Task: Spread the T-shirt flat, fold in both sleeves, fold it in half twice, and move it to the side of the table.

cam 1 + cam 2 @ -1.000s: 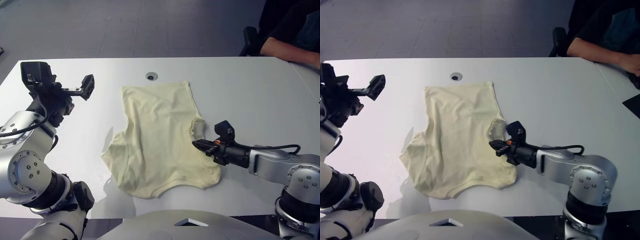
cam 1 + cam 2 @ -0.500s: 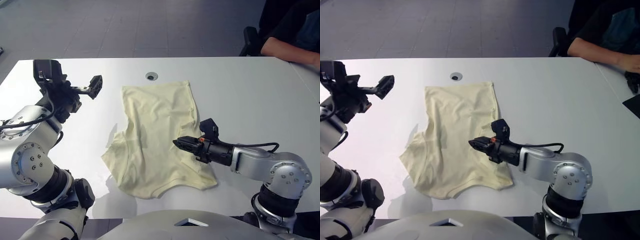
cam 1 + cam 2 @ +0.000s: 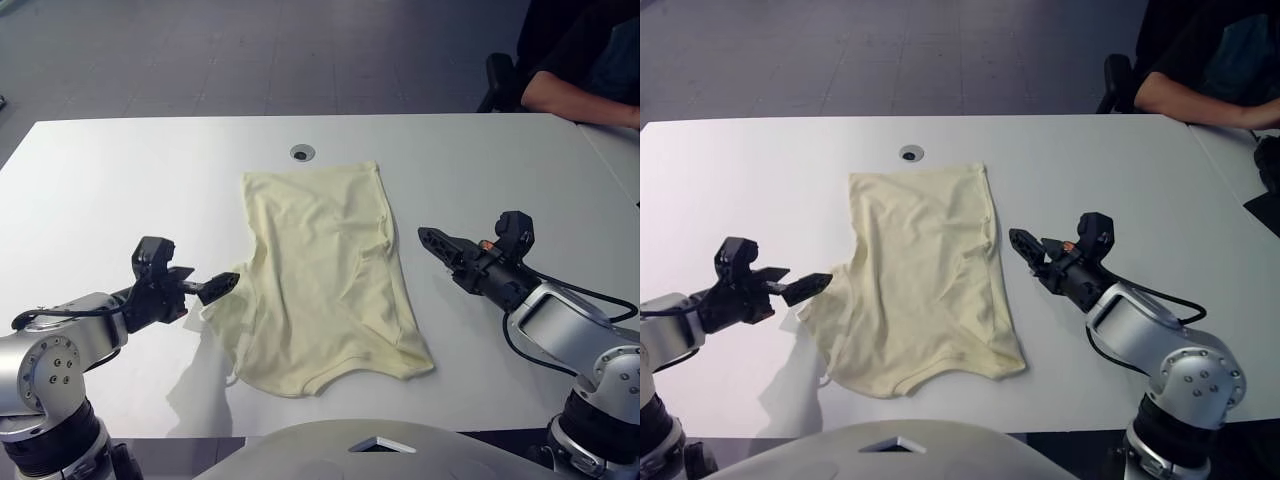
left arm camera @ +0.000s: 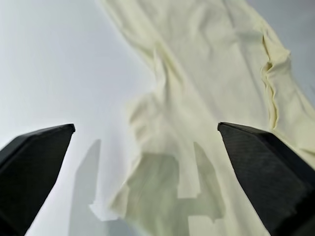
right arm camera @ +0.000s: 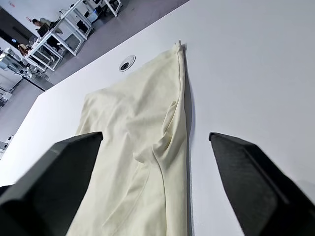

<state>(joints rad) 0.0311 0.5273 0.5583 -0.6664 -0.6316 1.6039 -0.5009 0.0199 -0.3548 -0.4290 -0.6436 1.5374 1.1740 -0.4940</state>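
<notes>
Left claw [image 4: 146, 128] gapes beside T-shirt [image 3: 320, 270].

A pale yellow T-shirt [image 3: 320, 275] is laid mid-desk, wrinkled, right sleeve folded in, left sleeve spread outward.

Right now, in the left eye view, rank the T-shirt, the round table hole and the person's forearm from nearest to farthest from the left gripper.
1. The T-shirt: its sleeve edge lies right beside the left gripper.
2. The round table hole: just past the shirt's far edge, mid-table.
3. The person's forearm: at the table's far right corner.
</notes>
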